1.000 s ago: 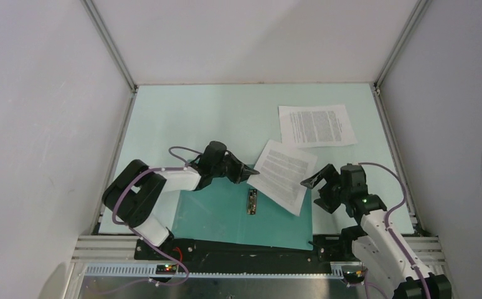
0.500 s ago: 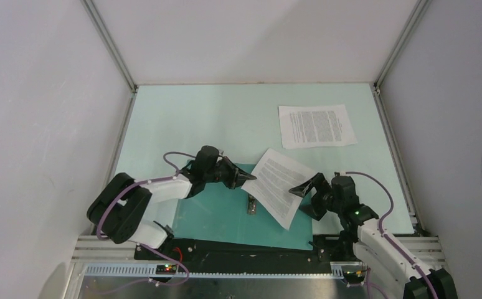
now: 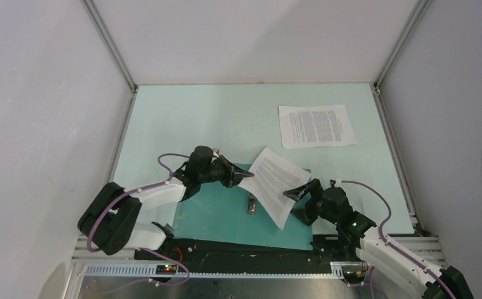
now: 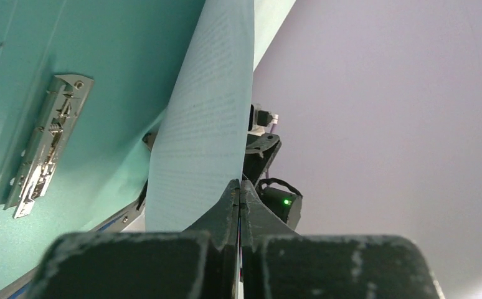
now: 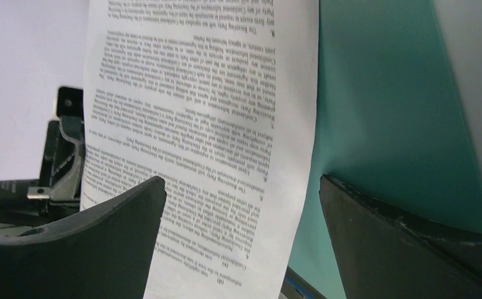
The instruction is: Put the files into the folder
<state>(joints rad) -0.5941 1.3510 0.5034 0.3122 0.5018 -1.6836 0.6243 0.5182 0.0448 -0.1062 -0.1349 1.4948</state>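
The dark teal folder [image 3: 217, 215] lies open near the front, its metal clip [image 3: 251, 204] at the spine. One printed sheet [image 3: 274, 184] is lifted and tilted above the folder's right half. My left gripper [image 3: 243, 178] is shut on that sheet's left corner; the left wrist view shows the jaws [image 4: 239, 187] pinched on the sheet's edge [image 4: 207, 124], with the clip [image 4: 45, 146] below. My right gripper [image 3: 296, 204] is open at the sheet's right edge; in its wrist view the sheet [image 5: 201, 124] hangs between the open fingers [image 5: 126, 212]. The second sheet [image 3: 316, 126] lies flat at the back right.
The pale mint tabletop [image 3: 182, 124] is walled by white panels with aluminium posts [image 3: 109, 43] at the corners. A black base rail [image 3: 238, 249] runs along the front edge by the arm mounts.
My left gripper has raised the held sheet and drawn it slightly leftward, over the folder. My right arm has moved left and nearer, following the sheet's right edge with its jaws open.
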